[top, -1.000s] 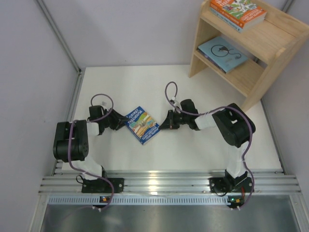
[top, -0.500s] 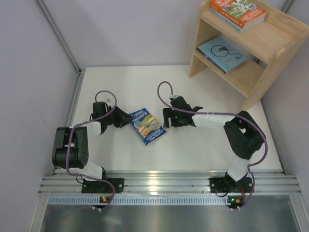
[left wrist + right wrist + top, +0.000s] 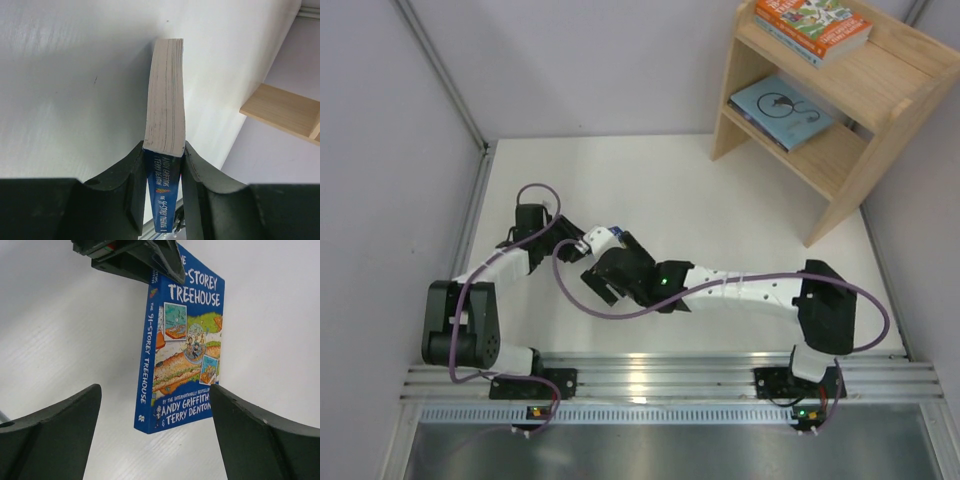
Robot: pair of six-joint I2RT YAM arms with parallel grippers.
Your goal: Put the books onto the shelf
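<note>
Blue book [image 3: 181,355], one, in left gripper [image 3: 164,152]; two stacks [image 3: 812,24] on shelf [image 3: 885,92].

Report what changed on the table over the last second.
The left gripper closed on the blue Treehouse book, which lay flat and is now held up at a tilt. The right gripper opened and swung left, its jaws now straddling the book without touching. The shelf, its orange book and light-blue book stayed put.

Pale grey panel walls [image 3: 580,60] enclose my white bench [image 3: 650,180]; a ribbed aluminium rail [image 3: 660,378] runs along its near edge, catching glare.
</note>
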